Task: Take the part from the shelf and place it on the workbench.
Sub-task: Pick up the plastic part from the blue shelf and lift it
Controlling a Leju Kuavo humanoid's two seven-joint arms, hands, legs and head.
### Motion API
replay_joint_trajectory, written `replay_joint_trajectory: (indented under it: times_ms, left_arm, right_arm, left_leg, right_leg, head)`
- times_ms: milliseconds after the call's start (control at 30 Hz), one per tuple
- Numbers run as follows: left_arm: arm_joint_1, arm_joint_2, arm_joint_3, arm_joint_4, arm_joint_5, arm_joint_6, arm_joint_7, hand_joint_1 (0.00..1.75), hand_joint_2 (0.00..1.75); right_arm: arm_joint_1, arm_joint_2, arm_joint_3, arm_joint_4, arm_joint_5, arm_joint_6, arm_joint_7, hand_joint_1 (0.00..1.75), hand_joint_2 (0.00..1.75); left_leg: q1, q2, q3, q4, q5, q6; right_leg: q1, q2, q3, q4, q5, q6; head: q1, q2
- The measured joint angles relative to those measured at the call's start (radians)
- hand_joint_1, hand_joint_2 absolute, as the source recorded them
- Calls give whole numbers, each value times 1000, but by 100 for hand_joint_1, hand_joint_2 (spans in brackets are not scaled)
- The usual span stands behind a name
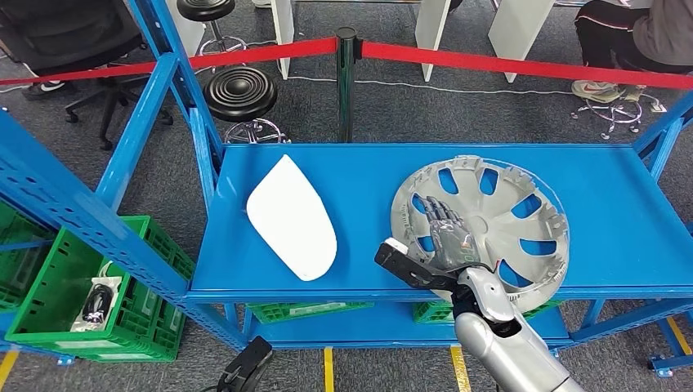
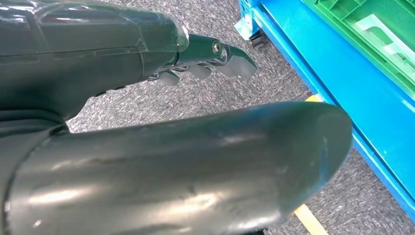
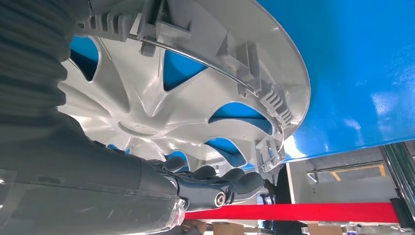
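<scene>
White panel (image 1: 292, 217) beside hubcap (image 1: 507, 214).

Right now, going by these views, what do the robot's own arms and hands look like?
The right arm is a smooth silver tube ending in a pale grey wrist shell. A black block with a white tip sits beside that wrist. The right robot hand has dark grey, segmented metallic fingers. The left robot hand has a glossy dark cover, a thick rounded dark thumb and dark fingers with paler grey pads.

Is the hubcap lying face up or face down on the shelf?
Face down: the hubcap shows its inner side, with clips and a wire ring round the rim. The right hand lies inside it.
</scene>
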Motion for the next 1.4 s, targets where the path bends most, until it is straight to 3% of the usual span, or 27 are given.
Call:
replay_joint_trajectory:
  times_ms: [133,267,367,667,867,1267,1400]
  left_arm:
    - [0,-1,0,1,0,0,-2,0,0]
    - [-8,-20,0,3,-4,1,-19,0,0]
    - [-15,-44,0,8,-8,2,-27,0,0]
    - [-20,-74,1,25,-14,-7,-43,0,0]
    - [-32,-88,1,36,-27,-15,-42,0,0]
    - [-38,-105,2,57,-29,-20,-48,0,0]
    - [-37,-113,2,66,-29,-21,-55,0,0]
  right_arm:
    - [-1,-2,-1,1,-11,17,17,0,175]
    - [-28,-41,-11,20,-149,194,203,0,175]
    - [-62,-86,-20,53,-190,235,239,0,175]
    - [-87,-139,-29,74,-232,262,301,0,175]
    - [-102,-144,-29,93,-319,241,345,0,175]
    - [-109,-151,-29,113,-339,224,356,0,175]
    - [-106,-168,-29,112,-342,209,360,175,175]
  left_leg:
    - [0,0,0,0,0,0]
    - [-1,-9,3,0,0,0]
    - [-1,-16,9,0,0,0]
    - [-1,-17,15,-1,1,2]
    - [-1,-15,15,-1,1,2]
    - [-1,-12,16,-1,1,3]
    - [-1,-13,16,-1,2,3]
  right_leg:
    - [0,0,0,0,0,0]
    - [0,-2,3,-2,0,0]
    - [0,-7,12,-4,-2,1]
    - [-1,-8,21,-8,-1,4]
    - [-1,-8,21,-8,0,5]
    - [-1,-7,22,-9,0,5]
    - [-1,-7,22,-9,0,5]
  head:
    - [0,0]
    - [0,0]
    - [0,0]
    - [0,0]
    - [0,0]
    - [0,0]
    - [0,0]
